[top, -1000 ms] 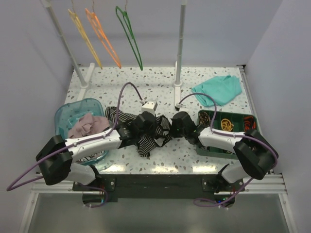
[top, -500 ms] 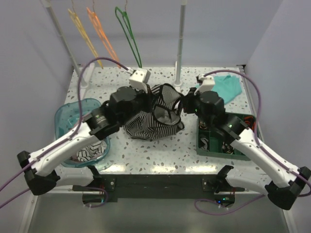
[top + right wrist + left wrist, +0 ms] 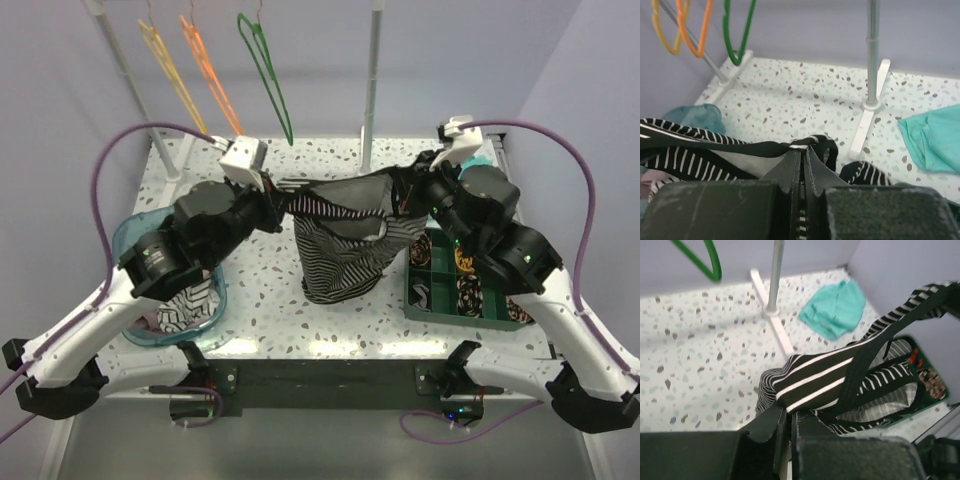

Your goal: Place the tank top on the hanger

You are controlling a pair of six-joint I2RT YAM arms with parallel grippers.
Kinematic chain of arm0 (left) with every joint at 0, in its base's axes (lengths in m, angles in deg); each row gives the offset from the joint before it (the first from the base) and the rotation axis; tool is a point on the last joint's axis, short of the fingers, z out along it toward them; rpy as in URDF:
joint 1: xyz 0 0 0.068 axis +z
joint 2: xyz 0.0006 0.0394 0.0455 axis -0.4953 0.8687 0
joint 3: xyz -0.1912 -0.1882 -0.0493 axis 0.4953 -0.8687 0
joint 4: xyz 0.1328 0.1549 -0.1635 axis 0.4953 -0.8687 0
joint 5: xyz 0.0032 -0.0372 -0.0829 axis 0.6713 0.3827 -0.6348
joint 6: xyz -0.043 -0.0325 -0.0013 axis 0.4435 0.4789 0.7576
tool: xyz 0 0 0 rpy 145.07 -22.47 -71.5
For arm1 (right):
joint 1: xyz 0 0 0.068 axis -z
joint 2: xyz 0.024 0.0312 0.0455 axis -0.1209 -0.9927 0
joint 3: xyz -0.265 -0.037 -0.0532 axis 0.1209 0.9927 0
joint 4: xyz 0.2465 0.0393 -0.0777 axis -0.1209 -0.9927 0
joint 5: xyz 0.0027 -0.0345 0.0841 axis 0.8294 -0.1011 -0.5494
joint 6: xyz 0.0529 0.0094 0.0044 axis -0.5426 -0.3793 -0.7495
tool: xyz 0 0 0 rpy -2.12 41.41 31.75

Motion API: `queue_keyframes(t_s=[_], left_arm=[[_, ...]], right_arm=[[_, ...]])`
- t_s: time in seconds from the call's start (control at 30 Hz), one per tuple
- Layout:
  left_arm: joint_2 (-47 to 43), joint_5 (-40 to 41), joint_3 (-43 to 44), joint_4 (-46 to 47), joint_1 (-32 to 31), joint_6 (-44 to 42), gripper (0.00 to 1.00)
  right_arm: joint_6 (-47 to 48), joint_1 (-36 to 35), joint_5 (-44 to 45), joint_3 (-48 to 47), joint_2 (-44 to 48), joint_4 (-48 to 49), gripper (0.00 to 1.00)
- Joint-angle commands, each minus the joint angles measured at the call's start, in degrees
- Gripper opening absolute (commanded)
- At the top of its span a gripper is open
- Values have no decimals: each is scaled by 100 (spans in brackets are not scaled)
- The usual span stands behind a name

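Above table centre | tank top (image 3: pixel 340 240) hangs stretched between left gripper (image 3: pixel 279 205) at 9 and right gripper (image 3: pixel 407 193) at 3, both clenched on its upper edge | wrist and top views show the pinched fabric | green hanger (image 3: pixel 268 75) on rail at 12 | teal cloth (image 3: pixel 835 307) at 2 on speckled table (image 3: pixel 260 310), lilac walls

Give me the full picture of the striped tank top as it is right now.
The tank top is soft fabric in thin black-and-white horizontal stripes with dark-edged straps. It hangs stretched between the left gripper, shut on one strap, and the right gripper, shut on the other, with the neckline gaping upward and the body drooping below. Whether its hem touches the speckled tabletop cannot be told. It is not yet on the green hanger.
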Motion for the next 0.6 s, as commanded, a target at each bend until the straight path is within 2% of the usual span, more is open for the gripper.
queue_keyframes(t_s=[0.0, 0.1, 0.2, 0.23, 0.3, 0.33, 0.4, 0.43, 0.5, 0.53, 0.57], left_arm=[[-239, -615, -1554, 227, 468, 209, 10], [-380, -1486, -2488, 877, 1083, 393, 15], [-432, -1908, -2877, 1273, 1208, 595, 28], [-485, -2127, -2939, 1457, 1208, 622, 38], [-555, -2234, -2966, 1468, 1199, 649, 43], [-608, -2252, -2957, 1441, 1199, 631, 51], [-809, -2498, -2966, 1415, 1199, 552, 63], [-889, -2559, -2957, 1380, 1199, 543, 66], [-1108, -2586, -2896, 1257, 1208, 534, 69], [-1179, -2647, -2852, 1248, 1199, 534, 70], [-1240, -2691, -2808, 1230, 1208, 508, 70]], right_arm=[[-14, 3, -74, 983, -138, -176, 0], [-41, 3, 137, 1399, -585, 18, 0], [65, 81, 296, 1479, -1156, 203, 0], [82, 116, 217, 1462, -1280, 246, 0], [74, 239, 50, 1453, -1605, 264, 0], [48, 266, -159, 1444, -1676, 264, 1], [21, 275, -301, 1505, -1773, 273, 9], [4, 275, -346, 1549, -1756, 343, 18], [-14, 275, -434, 1655, -1633, 361, 23], [-14, 275, -460, 1664, -1589, 326, 32], [-6, 275, -495, 1664, -1536, 282, 36]])
